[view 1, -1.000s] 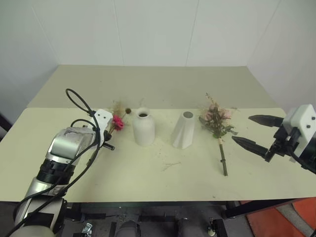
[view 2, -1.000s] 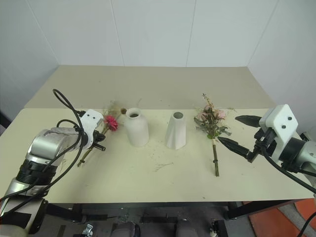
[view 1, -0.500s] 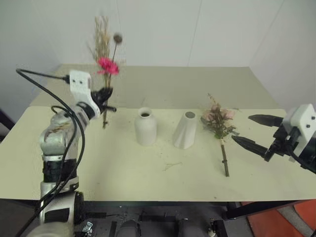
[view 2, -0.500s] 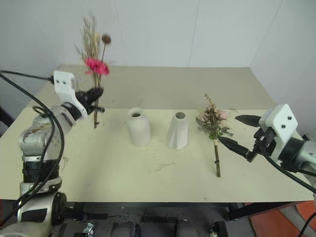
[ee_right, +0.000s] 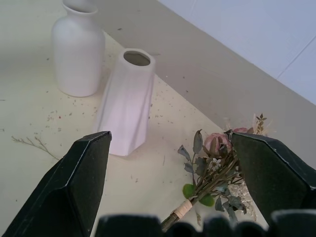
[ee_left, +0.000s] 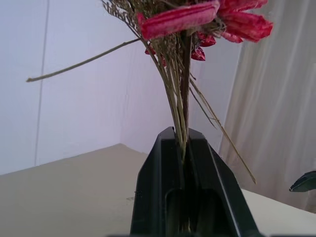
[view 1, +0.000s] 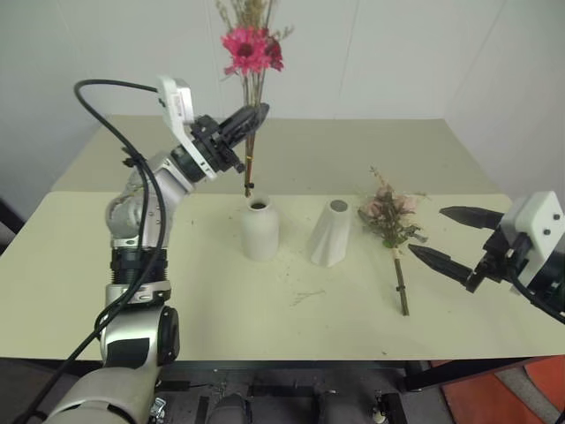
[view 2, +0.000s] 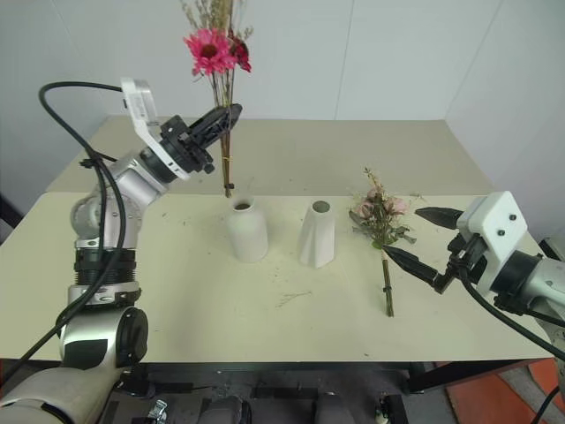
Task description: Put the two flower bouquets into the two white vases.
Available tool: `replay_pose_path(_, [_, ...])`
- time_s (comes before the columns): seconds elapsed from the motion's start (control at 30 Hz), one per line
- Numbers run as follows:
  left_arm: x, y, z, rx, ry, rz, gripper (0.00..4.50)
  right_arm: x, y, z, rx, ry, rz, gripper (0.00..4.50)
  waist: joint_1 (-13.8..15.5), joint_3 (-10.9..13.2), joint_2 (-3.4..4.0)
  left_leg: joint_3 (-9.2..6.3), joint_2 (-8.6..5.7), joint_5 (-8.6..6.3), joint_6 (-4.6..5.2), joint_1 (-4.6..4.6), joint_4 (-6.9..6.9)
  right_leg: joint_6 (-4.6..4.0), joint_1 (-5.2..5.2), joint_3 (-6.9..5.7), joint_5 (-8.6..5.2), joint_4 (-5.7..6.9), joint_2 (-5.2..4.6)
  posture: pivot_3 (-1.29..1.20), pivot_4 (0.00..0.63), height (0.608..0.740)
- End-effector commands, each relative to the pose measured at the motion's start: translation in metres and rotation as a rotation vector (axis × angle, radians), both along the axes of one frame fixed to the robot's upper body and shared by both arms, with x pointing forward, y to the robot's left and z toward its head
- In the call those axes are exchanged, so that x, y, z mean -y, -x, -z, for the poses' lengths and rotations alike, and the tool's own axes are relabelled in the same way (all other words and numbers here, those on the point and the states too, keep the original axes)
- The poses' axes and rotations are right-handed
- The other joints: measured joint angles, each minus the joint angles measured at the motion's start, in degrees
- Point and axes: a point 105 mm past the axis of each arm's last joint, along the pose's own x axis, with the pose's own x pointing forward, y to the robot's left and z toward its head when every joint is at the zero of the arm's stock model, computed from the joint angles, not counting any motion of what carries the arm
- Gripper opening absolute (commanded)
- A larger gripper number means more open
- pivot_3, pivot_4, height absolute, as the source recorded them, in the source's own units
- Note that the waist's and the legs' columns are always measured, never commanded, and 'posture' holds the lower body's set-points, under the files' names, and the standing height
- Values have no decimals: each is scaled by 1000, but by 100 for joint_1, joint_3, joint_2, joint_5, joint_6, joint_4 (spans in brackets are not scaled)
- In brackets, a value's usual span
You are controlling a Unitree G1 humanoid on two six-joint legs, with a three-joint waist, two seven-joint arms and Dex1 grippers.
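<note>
Bouquets come first: the thin dried bouquet (view 1: 249,66), with its magenta flower and beige grasses, is held upright in the air by the left gripper (view 1: 253,116), whose fingers are clamped on the stems below the blooms; its stem ends hang just above and slightly behind the mouth of the rounded bottle vase (view 1: 259,228). That vase stands near the middle of the table (view 1: 177,291), with the faceted cone vase (view 1: 329,232) just beside it toward the right edge. The rose bouquet (view 1: 388,231) lies flat on the table toward the right edge, blooms toward the far edge, stems pointing at the near edge. The right gripper (view 1: 448,236) hovers beside it with its fingers spread wide, holding nothing. Both bunches appear light, dry and brittle; petals and grass heads would likely shed or snap under pressure. The bound stems are the stiffest part and the sensible place to grip, for the rose bunch probably near its tie. The narrow bottle neck probably calls for a careful, vertical lowering of the thin stems.
</note>
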Motion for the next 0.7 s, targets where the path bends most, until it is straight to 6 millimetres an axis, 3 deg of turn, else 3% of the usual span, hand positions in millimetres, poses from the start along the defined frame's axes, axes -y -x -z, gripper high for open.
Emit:
replay_pose_path(0.03, [5,2,-13,68,5,14,174,1,5,-11,52,0,18,4500,-18,0,0,0,0,0,0,0,0,0,0,0,0,0,0,0,150,740])
replay_pose_path(0.67, [11,-3,43,-16,-100,-24,174,0,7,-10,45,-6,21,4500,-12,0,0,-1,0,0,0,-1,0,2,-1,1,1,-1,1,0,150,740])
replay_pose_path(0.7, [11,-3,44,-30,-106,-27,363,0,6,-10,44,-7,21,4500,-12,0,0,-1,0,0,0,0,0,2,-1,1,1,-1,1,0,150,740])
